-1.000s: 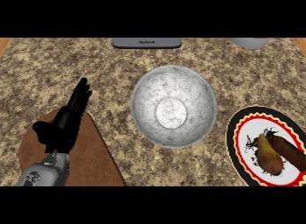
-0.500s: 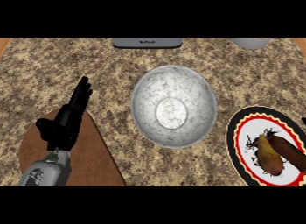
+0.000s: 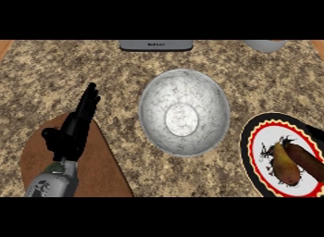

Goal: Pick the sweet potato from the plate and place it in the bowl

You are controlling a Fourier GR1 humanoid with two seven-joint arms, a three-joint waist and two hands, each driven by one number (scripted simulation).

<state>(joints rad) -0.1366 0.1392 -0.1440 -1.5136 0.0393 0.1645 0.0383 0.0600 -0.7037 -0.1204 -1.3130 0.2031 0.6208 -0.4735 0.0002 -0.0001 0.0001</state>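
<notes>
A brown sweet potato (image 3: 295,162) lies on a round plate (image 3: 255,139) with a black rim and a red and yellow band, at the lower right. A white marbled bowl (image 3: 183,118) stands in the middle of the counter, left of the plate, with nothing in it. A thin black part of my right hand (image 3: 322,137) comes in from the right edge over the plate's upper rim, a little above the sweet potato and apart from it. My left hand (image 3: 74,127) is open at the left, fingers straight and pointing up, holding nothing.
A brown cutting board (image 3: 100,173) lies under my left forearm at the lower left. A grey appliance (image 3: 156,45) and a pale vessel (image 3: 264,45) sit at the counter's far edge. Wooden strips border the speckled counter on both sides.
My right hand has come further in from the right edge, down over the plate's rim. My left hand has turned slightly and stays in place. The sweet potato has not moved.
</notes>
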